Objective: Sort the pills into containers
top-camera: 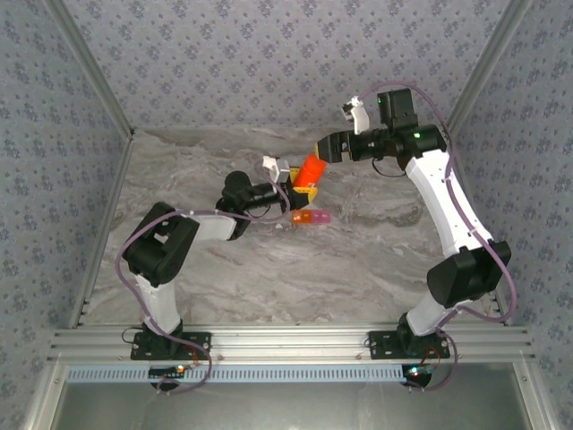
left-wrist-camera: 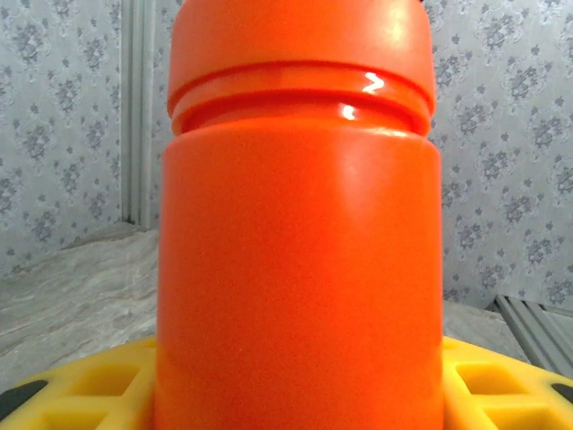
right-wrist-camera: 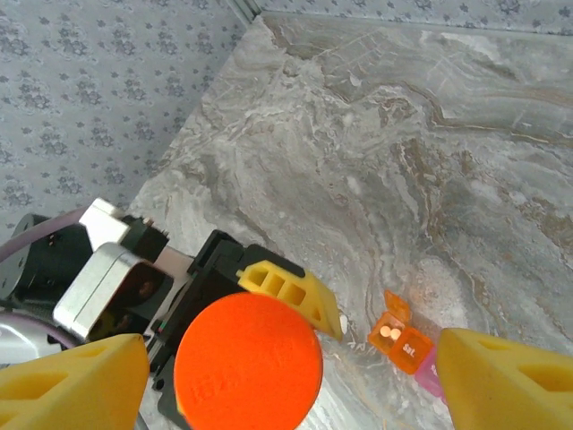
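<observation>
The left gripper (top-camera: 300, 185) is clamping the bottle (top-camera: 311, 168) low on its body, holding it above the middle of the table (top-camera: 376, 260). The right gripper (top-camera: 326, 147) is hovering at the cap (right-wrist-camera: 248, 361), its jaws standing wide apart on either side. The pill box (right-wrist-camera: 414, 353) is lying on the table just beside the bottle, toward the near edge, its orange cell (right-wrist-camera: 400, 342) open (two pale pills (right-wrist-camera: 388, 332) seem to be sitting inside). A hard twist on the cap is risking the bottle slipping in the left grip. A tipping bottle could be scattering pills past the box, and a dropping arm could be knocking the box away.
</observation>
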You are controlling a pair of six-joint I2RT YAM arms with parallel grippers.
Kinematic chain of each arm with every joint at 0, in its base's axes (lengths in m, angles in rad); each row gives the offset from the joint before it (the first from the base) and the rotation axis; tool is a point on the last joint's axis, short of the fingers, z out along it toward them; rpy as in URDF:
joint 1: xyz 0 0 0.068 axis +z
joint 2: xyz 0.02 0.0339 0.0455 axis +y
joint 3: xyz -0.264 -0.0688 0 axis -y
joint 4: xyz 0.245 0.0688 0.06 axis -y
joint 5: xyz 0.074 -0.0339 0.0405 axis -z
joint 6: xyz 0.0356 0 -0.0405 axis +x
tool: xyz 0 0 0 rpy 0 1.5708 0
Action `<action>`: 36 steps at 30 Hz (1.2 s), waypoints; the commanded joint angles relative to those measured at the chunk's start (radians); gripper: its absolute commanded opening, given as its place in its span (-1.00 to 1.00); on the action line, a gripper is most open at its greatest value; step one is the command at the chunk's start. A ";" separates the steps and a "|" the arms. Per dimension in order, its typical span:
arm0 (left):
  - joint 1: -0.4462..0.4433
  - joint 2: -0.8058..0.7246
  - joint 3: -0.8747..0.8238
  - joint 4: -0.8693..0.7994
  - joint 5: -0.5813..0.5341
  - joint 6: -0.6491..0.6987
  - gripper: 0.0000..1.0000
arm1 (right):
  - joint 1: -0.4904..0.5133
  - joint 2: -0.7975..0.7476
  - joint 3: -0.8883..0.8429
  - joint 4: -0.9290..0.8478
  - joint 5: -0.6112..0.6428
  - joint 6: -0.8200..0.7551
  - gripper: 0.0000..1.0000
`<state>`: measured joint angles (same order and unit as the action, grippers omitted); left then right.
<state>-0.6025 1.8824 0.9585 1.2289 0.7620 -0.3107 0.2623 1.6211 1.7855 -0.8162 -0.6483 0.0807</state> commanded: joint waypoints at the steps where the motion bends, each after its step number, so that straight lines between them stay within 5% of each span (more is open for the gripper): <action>1: -0.016 0.028 0.010 0.107 -0.022 -0.040 -1.00 | 0.002 -0.026 0.041 -0.059 0.022 -0.041 0.70; 26: -0.020 0.080 0.031 0.136 -0.021 -0.050 -1.00 | 0.068 0.042 0.014 -0.092 0.097 -0.122 0.73; 36: -0.019 0.073 0.016 0.157 -0.020 -0.057 -1.00 | 0.079 0.060 0.019 -0.112 0.105 -0.133 0.59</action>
<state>-0.6220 1.9553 0.9604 1.3140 0.7433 -0.3611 0.3332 1.6661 1.7748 -0.8993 -0.5571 -0.0284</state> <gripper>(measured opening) 0.532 0.802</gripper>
